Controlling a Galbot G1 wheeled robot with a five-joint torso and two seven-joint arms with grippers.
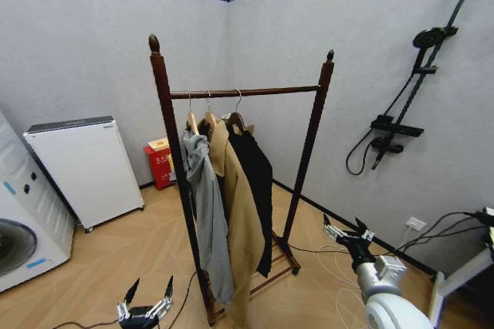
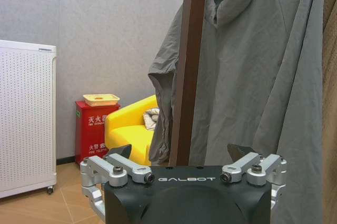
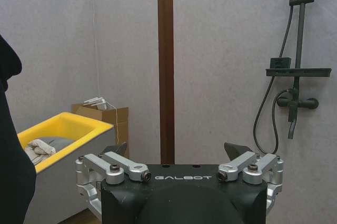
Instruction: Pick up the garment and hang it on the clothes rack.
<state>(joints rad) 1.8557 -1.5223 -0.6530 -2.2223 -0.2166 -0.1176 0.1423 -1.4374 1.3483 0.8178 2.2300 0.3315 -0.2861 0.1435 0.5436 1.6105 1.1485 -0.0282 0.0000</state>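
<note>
At the lower left of the head view the left gripper (image 1: 146,298) hangs low near the floor with its fingers spread and nothing between them; in its wrist view the left post and the grey hooded top (image 2: 253,71) stand just ahead. Across the middle stands the clothes rack (image 1: 239,93), and the black coat (image 1: 255,182) already hangs from its bar by a hanger hook, rightmost of three, beside the tan coat (image 1: 239,221). Its long axis runs straight down, collar up, hem toward the base shelf. At the lower right the right gripper (image 1: 345,235) is also wide open and empty, well apart from the coat. Judging by this, the hanging looks done; a good finish is to keep both arms away from the cloth so nothing snags
</note>
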